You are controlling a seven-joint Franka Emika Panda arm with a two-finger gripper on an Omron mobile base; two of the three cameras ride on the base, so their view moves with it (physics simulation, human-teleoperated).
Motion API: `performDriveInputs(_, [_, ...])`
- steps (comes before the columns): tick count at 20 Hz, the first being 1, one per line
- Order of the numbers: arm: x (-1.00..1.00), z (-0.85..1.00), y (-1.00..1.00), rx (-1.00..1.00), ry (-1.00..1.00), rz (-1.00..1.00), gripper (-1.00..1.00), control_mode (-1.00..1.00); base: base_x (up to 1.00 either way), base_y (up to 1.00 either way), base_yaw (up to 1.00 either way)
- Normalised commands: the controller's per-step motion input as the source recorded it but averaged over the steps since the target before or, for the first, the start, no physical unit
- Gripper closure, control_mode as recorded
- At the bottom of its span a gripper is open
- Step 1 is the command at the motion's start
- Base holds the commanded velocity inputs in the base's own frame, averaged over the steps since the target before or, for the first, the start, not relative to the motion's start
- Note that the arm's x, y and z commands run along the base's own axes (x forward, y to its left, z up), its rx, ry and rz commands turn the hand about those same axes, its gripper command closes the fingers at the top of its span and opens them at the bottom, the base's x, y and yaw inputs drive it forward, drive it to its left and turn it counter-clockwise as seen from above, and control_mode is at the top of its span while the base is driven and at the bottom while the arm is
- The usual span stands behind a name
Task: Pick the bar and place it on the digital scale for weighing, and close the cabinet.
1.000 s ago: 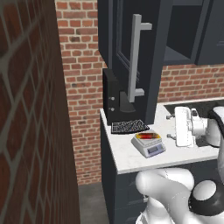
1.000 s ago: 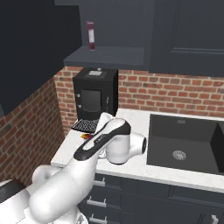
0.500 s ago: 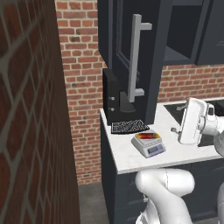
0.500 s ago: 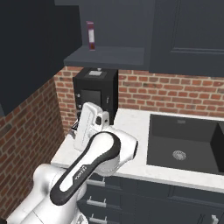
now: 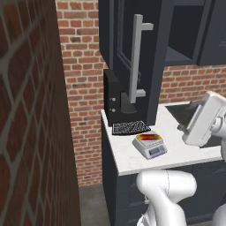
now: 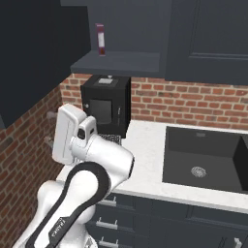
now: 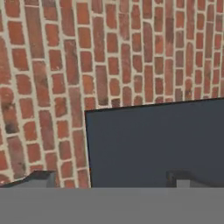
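With the bar [image 5: 150, 138] lying on the scale [image 5: 150, 146] near the bench's [image 5: 132, 163] front edge and the jaws apart, empty, a swing toward the open cabinet [image 5: 132, 57] risked the arm clipping the scale.

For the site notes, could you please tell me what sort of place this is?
It looks like a home-style kitchen, rendered rather than real. A white counter runs along a red brick wall, a dark sink is set into it, and dark navy wall cabinets hang above.
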Motion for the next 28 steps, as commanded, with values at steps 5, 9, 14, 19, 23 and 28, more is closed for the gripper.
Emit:
performDriveInputs(5, [-0.9,0.62,0.32,0.0,0.01,0.01,-1.0,-1.0,0.0,0.0,0.0])
performDriveInputs(9, [-0.81,0.33,0.42,0.0,0.14,0.01,-1.0,-1.0,0.0,0.0,0.0])
performDriveInputs(14, [-0.44,0.04,0.68,0.0,0.06,0.01,-1.0,-1.0,0.0,0.0,0.0])
performDriveInputs(19, [0.17,-0.12,0.91,0.0,0.0,0.0,-1.0,-1.0,0.0,0.0,0.0])
performDriveInputs(23, [0.37,-0.01,0.63,0.0,0.0,0.0,-1.0,-1.0,0.0,0.0,0.0])
performDriveInputs(28, [0.13,0.0,0.29,0.0,0.0,0.0,-1.0,-1.0,0.0,0.0,0.0])
